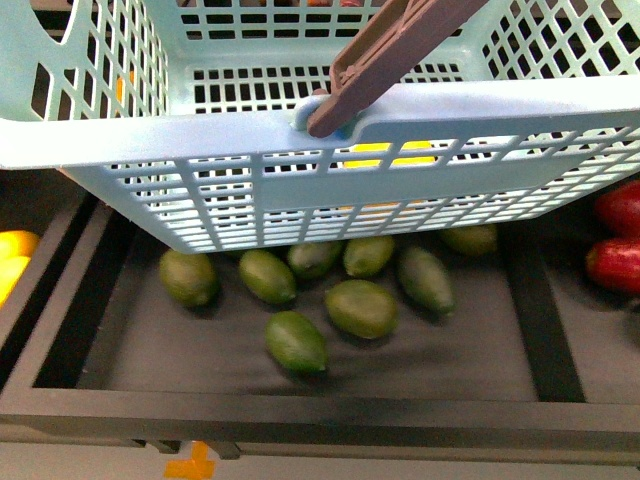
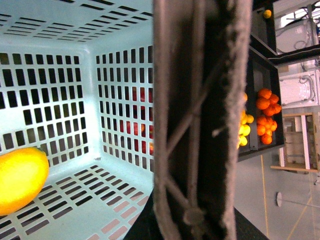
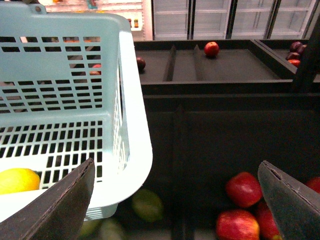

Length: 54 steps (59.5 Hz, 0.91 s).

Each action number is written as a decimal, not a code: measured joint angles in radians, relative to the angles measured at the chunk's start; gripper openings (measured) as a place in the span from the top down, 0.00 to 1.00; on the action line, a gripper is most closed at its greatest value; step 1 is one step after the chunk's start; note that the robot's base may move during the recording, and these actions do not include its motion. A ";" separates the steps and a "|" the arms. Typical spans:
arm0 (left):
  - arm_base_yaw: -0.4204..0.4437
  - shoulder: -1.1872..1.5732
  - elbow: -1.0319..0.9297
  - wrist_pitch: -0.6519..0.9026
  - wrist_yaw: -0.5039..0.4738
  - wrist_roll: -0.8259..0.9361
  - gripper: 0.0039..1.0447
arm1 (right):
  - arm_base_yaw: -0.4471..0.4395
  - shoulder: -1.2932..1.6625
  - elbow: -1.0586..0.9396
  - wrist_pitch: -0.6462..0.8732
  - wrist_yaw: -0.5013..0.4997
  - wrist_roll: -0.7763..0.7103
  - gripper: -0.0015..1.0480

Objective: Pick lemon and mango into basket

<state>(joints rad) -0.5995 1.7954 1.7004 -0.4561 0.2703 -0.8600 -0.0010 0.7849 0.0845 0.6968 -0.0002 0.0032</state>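
The pale blue basket hangs above the fruit bins, filling the top of the front view. My left gripper is shut on its brown handle, which crosses the left wrist view close up. Inside the basket lies a yellow-orange mango, also showing through the lattice and in the right wrist view. Small bright yellow lemons sit in a far bin. My right gripper is open and empty beside the basket's rim, above red apples.
Green oval fruits lie in the black bin under the basket. Red fruits fill the bin to the right, yellow ones the bin to the left. Oranges sit next to the lemons. Black dividers separate the bins.
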 joint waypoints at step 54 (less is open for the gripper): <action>0.000 -0.001 0.000 0.000 0.003 0.000 0.96 | 0.000 -0.001 0.000 0.000 0.000 0.000 0.08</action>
<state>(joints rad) -0.5991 1.7947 1.7004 -0.4564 0.2737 -0.8600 -0.0010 0.7841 0.0845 0.6964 -0.0002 0.0032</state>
